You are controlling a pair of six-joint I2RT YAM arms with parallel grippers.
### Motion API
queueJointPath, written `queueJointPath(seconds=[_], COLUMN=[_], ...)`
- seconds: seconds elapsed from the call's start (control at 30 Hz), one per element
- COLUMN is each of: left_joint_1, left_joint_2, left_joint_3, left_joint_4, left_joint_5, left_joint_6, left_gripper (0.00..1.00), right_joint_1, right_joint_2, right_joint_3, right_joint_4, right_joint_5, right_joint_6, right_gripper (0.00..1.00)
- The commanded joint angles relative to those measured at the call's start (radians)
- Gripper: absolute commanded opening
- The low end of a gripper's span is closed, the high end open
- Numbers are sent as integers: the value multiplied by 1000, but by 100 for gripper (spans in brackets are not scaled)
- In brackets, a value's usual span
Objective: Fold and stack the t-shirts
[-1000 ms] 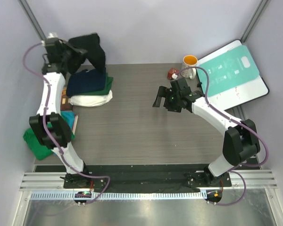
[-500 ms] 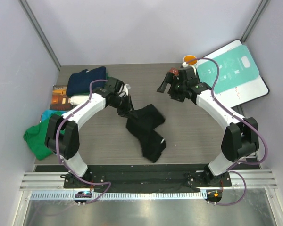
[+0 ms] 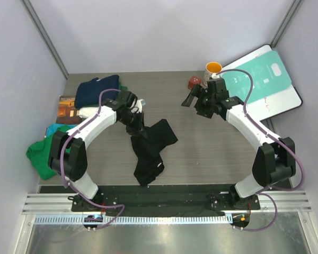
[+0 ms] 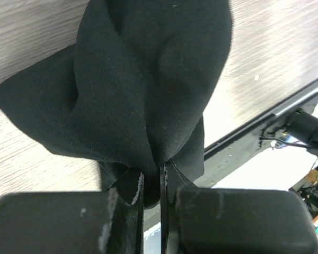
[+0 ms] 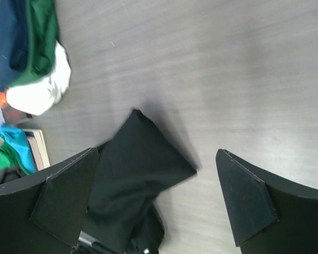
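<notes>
Arcing up from its base at the near left edge of the bench point(image 3: 212, 143), the left arm bends through a raised elbow and reaches right toward the middle. Its wrist is tipped downward. The left hand point(image 4: 151, 182) is closed tight on a bunched fold of the black t-shirt point(image 3: 151, 148). In the wrist view the cloth is pinched between the two fingers and spreads out above them. From the grip the shirt drapes onto the bench and trails toward the near edge, crumpled, left of centre.

The right arm rises from the near right corner, folds at an elbow by the right edge and stretches toward the far middle. The right hand point(image 5: 155, 153) hangs above the bench with its fingers spread wide and nothing between them. It is well apart from the black t-shirt, which its wrist camera sees below it.

At the far left stands a pile with a navy t-shirt point(image 3: 98, 90) on top, a green t-shirt point(image 3: 122, 93) showing under it and a white folded cloth point(image 3: 89, 112) at the bottom. A brown book point(image 3: 66, 108) lies just beside the pile. Nearer along the left edge lie a teal t-shirt point(image 3: 55, 129) and a loose green t-shirt point(image 3: 41, 159).

At the far right a teal-and-white board point(image 3: 259, 82) carries white print too small to read. A mug point(image 3: 213, 69) and a small red object point(image 3: 193, 83) sit near the right hand.
</notes>
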Motion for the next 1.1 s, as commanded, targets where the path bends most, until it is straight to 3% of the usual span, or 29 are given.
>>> queueJointPath(seconds=[0.0, 0.13, 0.27, 0.5, 0.67, 0.83, 1.07], left_joint_1=[-2, -2, -1, 27, 177, 286, 297], left_joint_2=[24, 98, 78, 54, 29, 59, 72], left_joint_3=[-13, 44, 75, 89, 56, 79, 81], left_joint_4=[16, -5, -14, -82, -97, -126, -100], left_joint_5=[-70, -156, -253, -368, -382, -423, -423], left_joint_6=[3, -43, -58, -21, -43, -72, -139], left_gripper=[5, 48, 69, 73, 76, 75, 75], right_joint_1=[5, 20, 145, 324, 410, 477, 600], right_joint_2=[-86, -103, -87, -43, -6, -20, 76], right_joint_3=[-69, -86, -97, -152, -48, -17, 75], right_joint_4=[-8, -79, -155, -192, -387, -409, -415], right_joint_5=[-40, -48, -54, -65, 16, -17, -85], right_joint_6=[20, 34, 26, 25, -107, -110, -113], right_gripper=[99, 99, 100, 98, 97, 97, 97])
